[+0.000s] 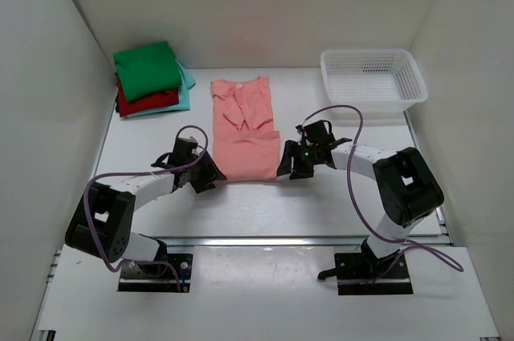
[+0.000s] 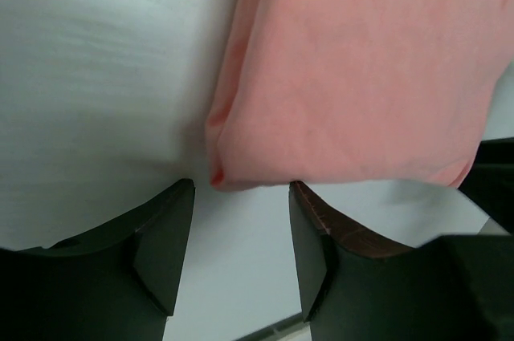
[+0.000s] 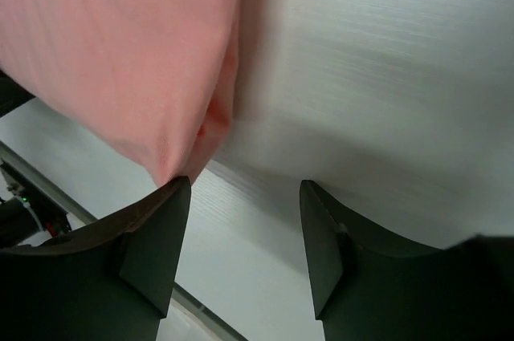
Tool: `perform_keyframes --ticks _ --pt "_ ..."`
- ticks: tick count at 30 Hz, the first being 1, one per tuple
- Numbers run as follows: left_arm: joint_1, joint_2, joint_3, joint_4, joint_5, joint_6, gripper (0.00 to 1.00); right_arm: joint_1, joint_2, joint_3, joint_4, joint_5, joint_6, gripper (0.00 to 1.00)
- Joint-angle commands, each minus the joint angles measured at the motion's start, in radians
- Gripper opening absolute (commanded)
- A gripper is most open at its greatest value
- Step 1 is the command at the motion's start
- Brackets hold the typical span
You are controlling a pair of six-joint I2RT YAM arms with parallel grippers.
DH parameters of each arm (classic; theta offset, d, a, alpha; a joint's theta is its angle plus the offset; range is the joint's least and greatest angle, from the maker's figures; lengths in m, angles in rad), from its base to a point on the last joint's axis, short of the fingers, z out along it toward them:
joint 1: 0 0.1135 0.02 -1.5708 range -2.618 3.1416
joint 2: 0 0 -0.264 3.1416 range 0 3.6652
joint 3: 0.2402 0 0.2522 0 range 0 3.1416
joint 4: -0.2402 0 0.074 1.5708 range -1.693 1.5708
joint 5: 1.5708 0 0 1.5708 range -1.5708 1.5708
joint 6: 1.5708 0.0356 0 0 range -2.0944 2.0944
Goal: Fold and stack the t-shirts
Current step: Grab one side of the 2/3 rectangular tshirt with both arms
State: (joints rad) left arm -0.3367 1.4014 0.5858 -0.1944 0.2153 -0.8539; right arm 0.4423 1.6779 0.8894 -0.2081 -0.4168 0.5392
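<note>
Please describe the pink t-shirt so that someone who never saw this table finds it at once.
On the white table, a mesh basket stands at the far right and a stack of folded shirts at the far left. Between them, in the middle, lies the salmon-pink t-shirt. It alone is pink and lies by itself, folded narrow, not on the stack.

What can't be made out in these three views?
- Top view: the green t-shirt covers most of the red t-shirt and light teal t-shirt; their folds are hidden.
- Left wrist view: top and right edges cut off the salmon-pink t-shirt.
- Right wrist view: top and left edges cut it off.
- Wrist views: whether the left claw or right claw touches the cloth is unclear.
</note>
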Motion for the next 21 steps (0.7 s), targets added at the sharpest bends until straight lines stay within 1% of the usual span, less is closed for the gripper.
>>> perform_keyframes --ticks 1,5,7,9,11,15,16,17,18,19,21 --pt "0.001 -0.012 -0.038 0.110 -0.071 -0.057 0.62 0.026 0.011 -0.015 0.137 -0.031 0.065 0.54" --pt "-0.013 0.034 -0.015 0.130 -0.094 -0.073 0.61 0.030 0.043 -0.021 0.187 -0.048 0.091 0.54" --pt "-0.021 0.051 -0.007 0.131 -0.099 -0.071 0.59 0.029 0.051 -0.010 0.162 -0.043 0.094 0.52" --pt "-0.031 0.054 -0.012 0.145 -0.096 -0.089 0.57 0.035 0.020 -0.015 0.129 0.007 0.107 0.52" --pt "-0.038 0.050 -0.026 0.156 -0.100 -0.094 0.55 0.033 -0.061 -0.050 0.107 0.061 0.143 0.53" --pt "-0.041 0.016 -0.060 0.153 -0.108 -0.109 0.53 0.007 -0.174 -0.154 0.156 0.098 0.206 0.56" --pt "-0.042 -0.001 -0.066 0.148 -0.114 -0.112 0.52 -0.005 -0.193 -0.171 0.183 0.089 0.215 0.58" --pt "-0.041 -0.005 -0.076 0.147 -0.117 -0.114 0.48 -0.016 -0.198 -0.175 0.202 0.066 0.222 0.58" --pt "-0.035 -0.021 -0.080 0.145 -0.116 -0.112 0.45 -0.010 -0.195 -0.179 0.200 0.056 0.237 0.59" --pt "-0.039 -0.036 -0.092 0.141 -0.126 -0.116 0.43 -0.019 -0.188 -0.181 0.237 0.037 0.242 0.59" --pt "-0.032 -0.059 -0.109 0.130 -0.137 -0.119 0.42 0.004 -0.156 -0.176 0.262 0.018 0.252 0.60"
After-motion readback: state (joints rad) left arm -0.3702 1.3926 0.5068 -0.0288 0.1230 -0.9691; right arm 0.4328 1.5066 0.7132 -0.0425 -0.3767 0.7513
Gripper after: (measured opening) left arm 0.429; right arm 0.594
